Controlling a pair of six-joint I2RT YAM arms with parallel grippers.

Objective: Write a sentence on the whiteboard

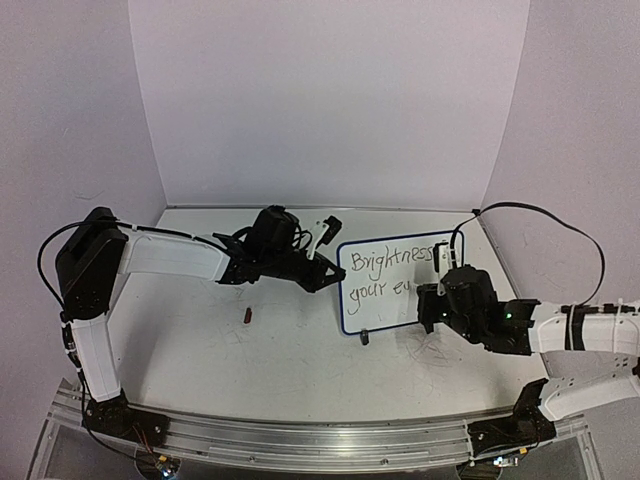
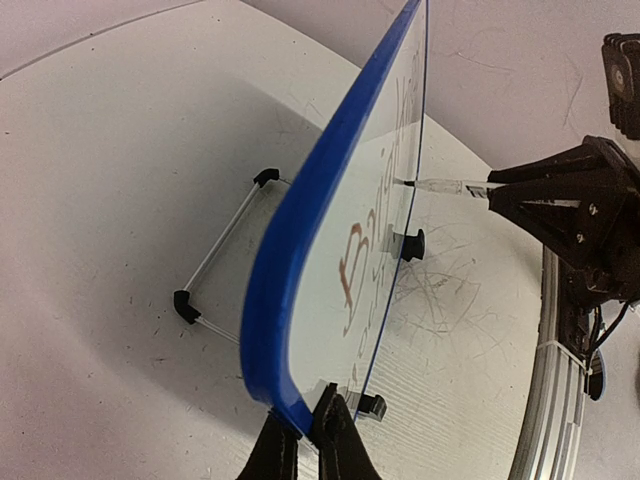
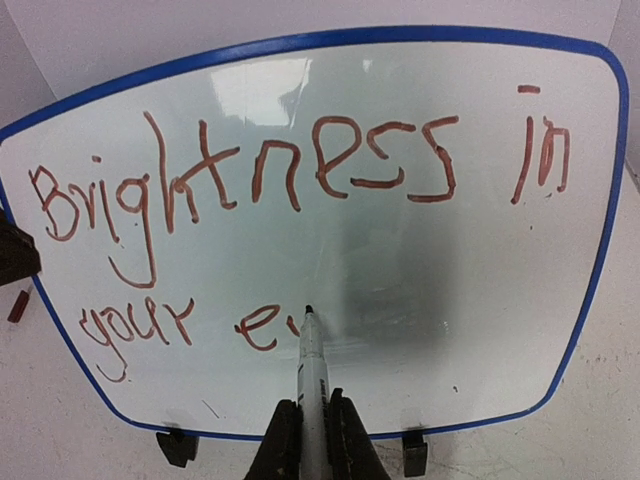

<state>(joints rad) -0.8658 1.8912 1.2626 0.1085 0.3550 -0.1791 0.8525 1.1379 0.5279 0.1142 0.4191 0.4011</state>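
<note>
A: Right, which way did the whiteboard (image 3: pixel 450 300) lie from the right gripper (image 3: pixel 310 415)?

B: Dead ahead, face-on. The fingers were closed on a marker (image 3: pixel 312 365). Its long axis ran straight forward out of the jaws to the board. The tip sat on the lower line of the sentence (image 3: pixel 345 160), just past the "e" that followed "your".

A: Touching?

B: The left wrist view showed the tip meeting the face. I judged it as contact but was not certain.

A: So what did the next stroke turn on?

B: Judgement only: blank board lay to the right of the tip, so writing would need to run rightward along that lower line. The upper line read "Brightness in". Only the right arm held the pen.

A: And the left gripper (image 2: pixel 305 425)?

B: It was pinched shut on the board's blue-framed left edge. The board rose edge-on away from its fingers. I took that as bracing.

A: Anything obscured?

B: The letter behind the tip could have been a y or a u, I couldn't tell. In the top view the right arm covered the board's right end, so "in" was out of sight. A small dark-red piece (image 1: pixel 247 316) lay on the tabletop (image 1: pixel 200 340), near the left gripper on its arm-base side. It may have been a cap, but it was too small to say.
</note>
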